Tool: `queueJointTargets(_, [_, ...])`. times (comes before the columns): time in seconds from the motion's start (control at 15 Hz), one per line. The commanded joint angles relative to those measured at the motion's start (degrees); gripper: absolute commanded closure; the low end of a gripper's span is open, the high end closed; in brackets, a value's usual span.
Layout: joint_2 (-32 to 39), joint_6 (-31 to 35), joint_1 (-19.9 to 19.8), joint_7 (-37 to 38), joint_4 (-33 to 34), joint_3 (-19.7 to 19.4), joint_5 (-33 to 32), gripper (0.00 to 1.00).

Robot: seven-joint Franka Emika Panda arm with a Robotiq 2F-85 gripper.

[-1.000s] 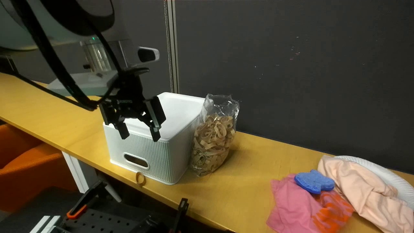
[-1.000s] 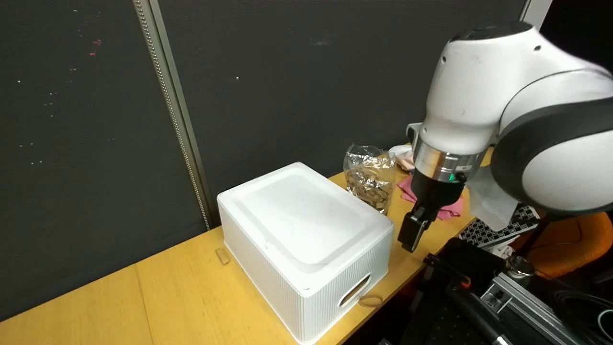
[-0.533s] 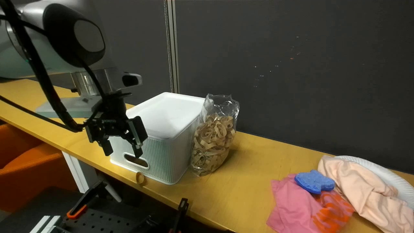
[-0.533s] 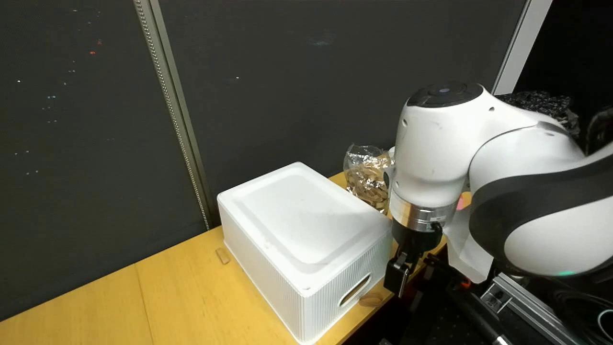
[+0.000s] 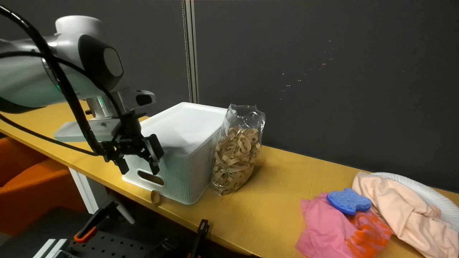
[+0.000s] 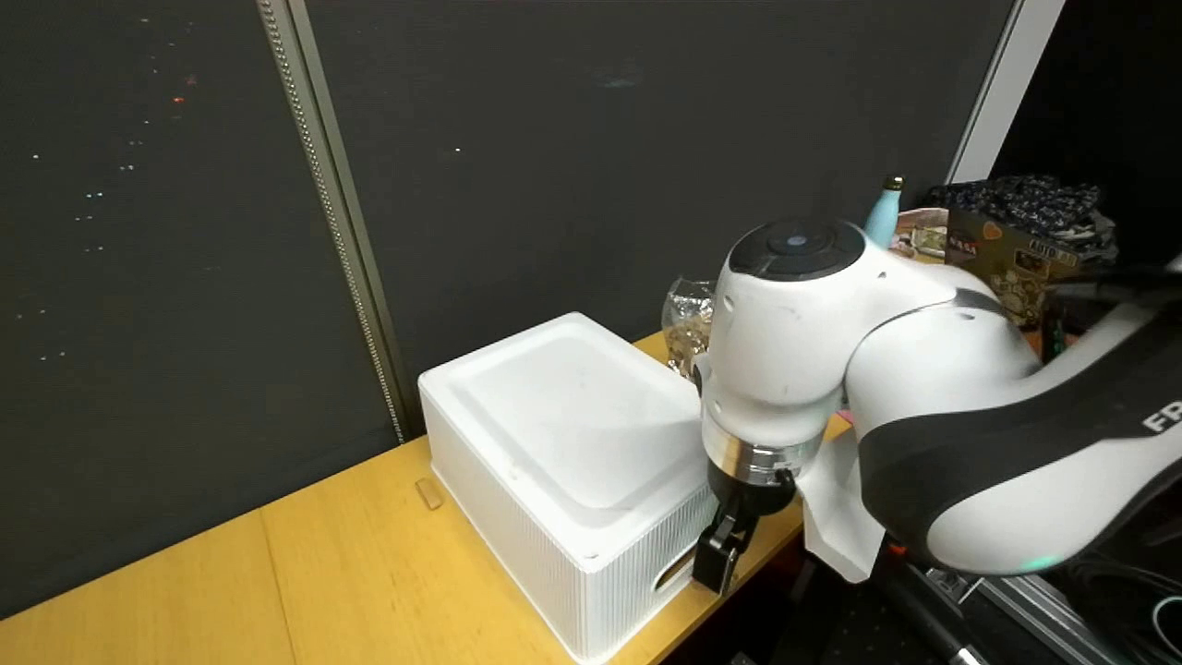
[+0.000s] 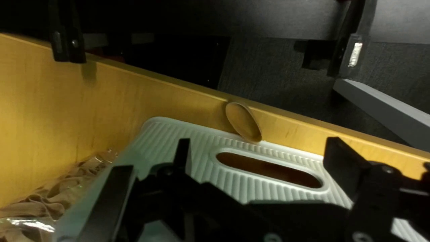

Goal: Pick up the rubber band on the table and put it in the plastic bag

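Yellow table point(image 5: 287, 186), white box point(image 5: 186, 157) on it, clear bag point(image 5: 237, 150) standing beside the box, black claw point(image 5: 139, 168) near the box's end with the hole point(image 7: 268, 169), fingers point(image 7: 342, 161) wide apart, one rubber band point(image 7: 243, 121) just beside that end, another band point(image 6: 428, 493) across the box from the bag.

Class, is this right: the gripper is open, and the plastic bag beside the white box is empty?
No: the plastic bag beside the white box isn't empty; an exterior view shows tan bands inside it. The gripper is indeed open.
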Motion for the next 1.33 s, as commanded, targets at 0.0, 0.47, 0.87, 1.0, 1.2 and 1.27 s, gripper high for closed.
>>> queueJointTargets(0.0, [7.44,2.43,4.21,3.43,4.82,-1.76,-2.72,0.0])
queueJointTargets(0.47, [11.92,6.45,11.46,5.52,3.57,-7.56,-2.27,0.0])
queueJointTargets(0.87, [15.29,8.26,12.5,8.38,5.9,-10.96,-5.88,0.0])
queueJointTargets(1.0, [16.23,8.14,12.82,9.29,7.08,-11.33,-6.68,0.0])
queueJointTargets(1.2, [16.28,8.19,13.3,11.1,6.53,-12.11,-7.99,0.0])
queueJointTargets(1.27, [16.21,8.32,13.34,11.84,5.98,-12.43,-8.51,0.0])
